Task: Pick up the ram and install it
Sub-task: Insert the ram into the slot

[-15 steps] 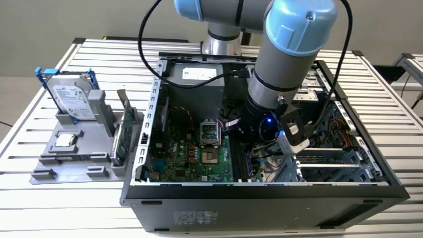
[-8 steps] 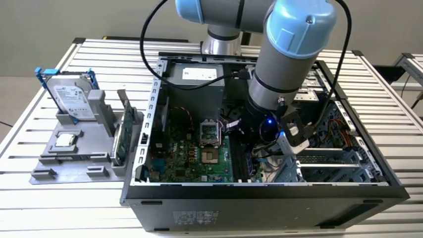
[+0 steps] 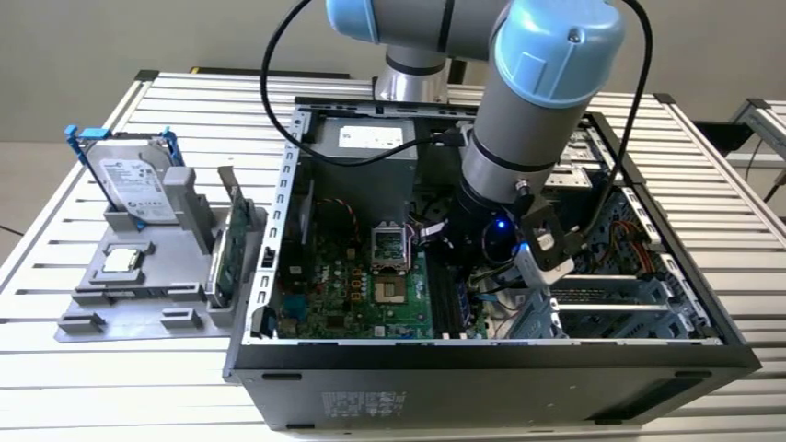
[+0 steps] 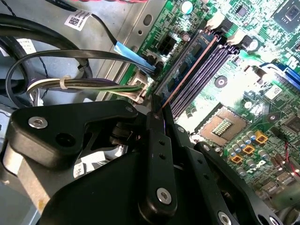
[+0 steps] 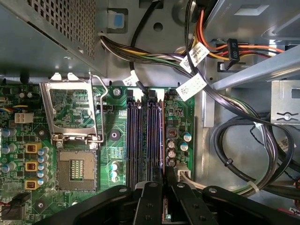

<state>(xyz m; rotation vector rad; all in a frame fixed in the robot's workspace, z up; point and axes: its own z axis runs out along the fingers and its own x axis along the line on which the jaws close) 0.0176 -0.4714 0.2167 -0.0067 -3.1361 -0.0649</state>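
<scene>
Inside the case, over the motherboard's slots [image 5: 145, 136], the gripper [image 4: 157, 117] clamps the ram [image 4: 187, 70]; any tilt risks jamming it.

We see a robot lab or workshop, a big blue and silver robot arm [image 3: 528, 120] over an open computer case [image 3: 491, 368], a ribbed metal table [image 3: 147, 368] under the case, a grey parts holder [image 3: 147, 276] beside the case.
</scene>
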